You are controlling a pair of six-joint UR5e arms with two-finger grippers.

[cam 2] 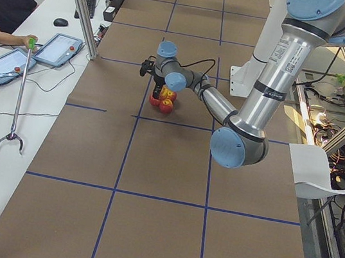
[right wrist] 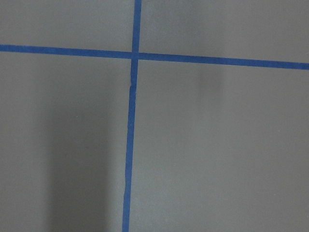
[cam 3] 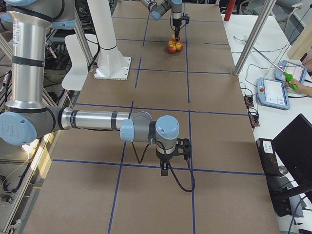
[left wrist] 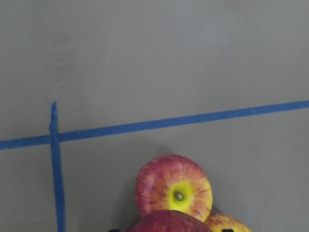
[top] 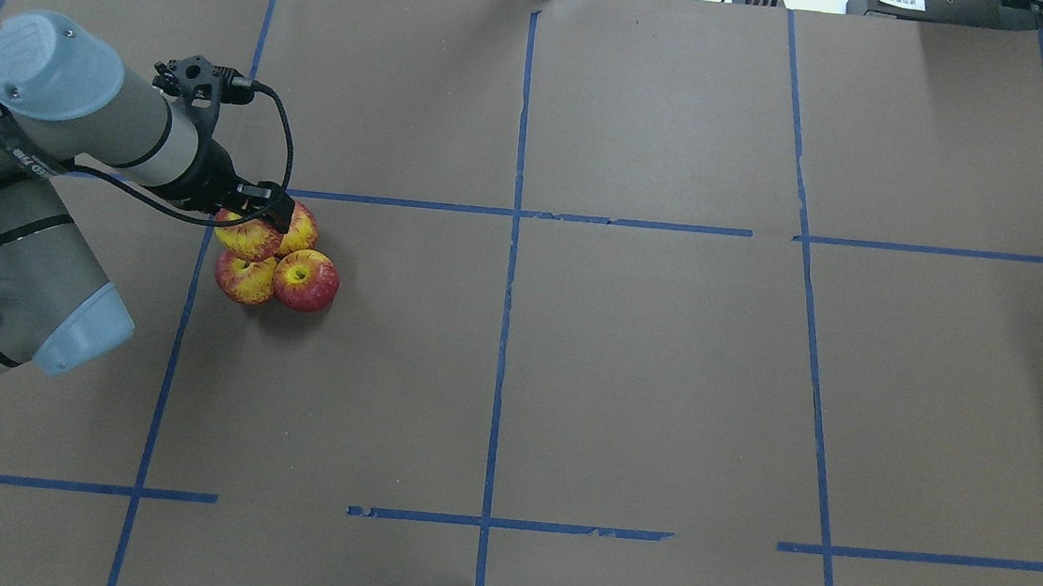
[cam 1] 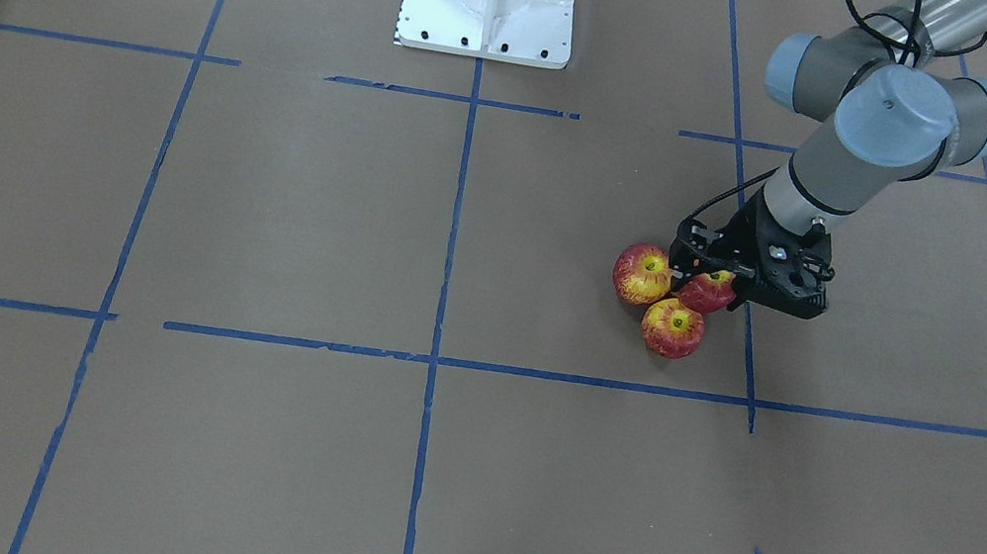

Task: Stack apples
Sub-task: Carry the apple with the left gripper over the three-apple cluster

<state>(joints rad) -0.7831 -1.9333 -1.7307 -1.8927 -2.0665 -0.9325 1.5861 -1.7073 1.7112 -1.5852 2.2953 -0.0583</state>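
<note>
Brown paper table (top: 664, 390), gridded in blue tape: my left arm (top: 55, 120) reaches out to the stack while my right arm (cam 3: 97, 119) hangs over bare paper well apart from it. My left pincer (top: 260, 211) points straight down, its fingers clamped on either side of the dark apple (left wrist: 169, 223), as best the front and overhead views show. My right pincer (cam 3: 168, 165) shows only in a side view, and I cannot tell whether it is apart or together.

The dark apple is held just above the three lower apples (top: 306, 280), which lie touching in a tight triangle on the table beside a blue tape line.

I judge these toy apples light and hard-skinned, smooth enough to slip and round enough to roll at a nudge. The hold that suits them is across the widest part, fingers level on opposite sides and the dimple up, as the dark apple is taken now. The top one has only the hollow between three curved shoulders to rest in, so a sideways drag on release could tip it off or push the lower three apart.
</note>
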